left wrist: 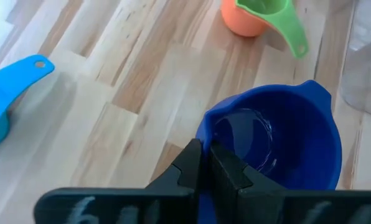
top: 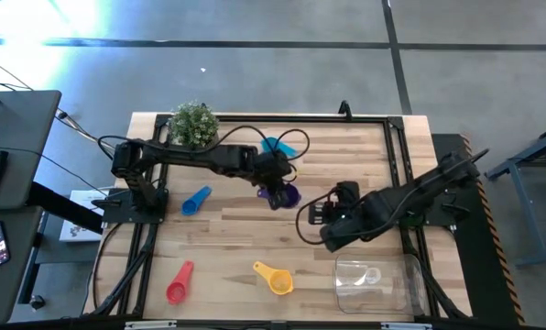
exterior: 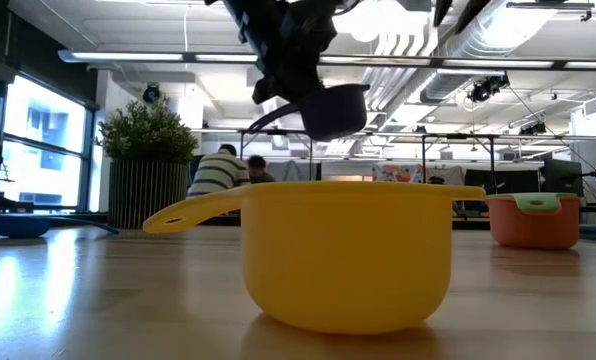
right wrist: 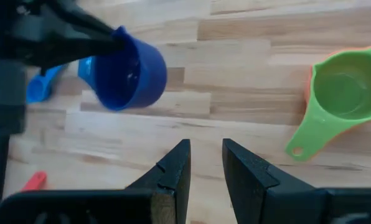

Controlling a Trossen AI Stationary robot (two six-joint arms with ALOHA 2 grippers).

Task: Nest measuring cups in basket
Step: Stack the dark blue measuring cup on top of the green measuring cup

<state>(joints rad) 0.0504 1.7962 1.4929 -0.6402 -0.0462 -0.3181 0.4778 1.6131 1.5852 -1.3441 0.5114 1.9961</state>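
Observation:
My left gripper [top: 271,188] is shut on a purple cup [top: 288,194] held up over the table's middle; the low view shows that cup [exterior: 335,110] high above the wood. My right gripper [right wrist: 205,144] hangs open and bare over the boards, right of the purple cup [right wrist: 126,74]. A green cup sits inside an orange one [right wrist: 342,92]. The yellow cup [top: 275,278] and the red cup [top: 179,284] rest on their bases near the front edge. The blue cup [top: 195,200] is at left and the teal cup [top: 278,145] at the back. At front right stands the clear basket [top: 397,291]. My left gripper pinches the purple cup between its two shut fingers [left wrist: 226,177] at the handle side of the rim [left wrist: 204,124]. The fingers slant down from the table's left. The cup hangs clear of the table, tipped, its mouth up and to the left and its handle [exterior: 270,118] trailing down.
A potted plant [top: 193,122] stands at the back left corner. Black cables loop over the boards behind my left arm. Bare wood lies between the yellow cup and the basket. People show in the room beyond the table.

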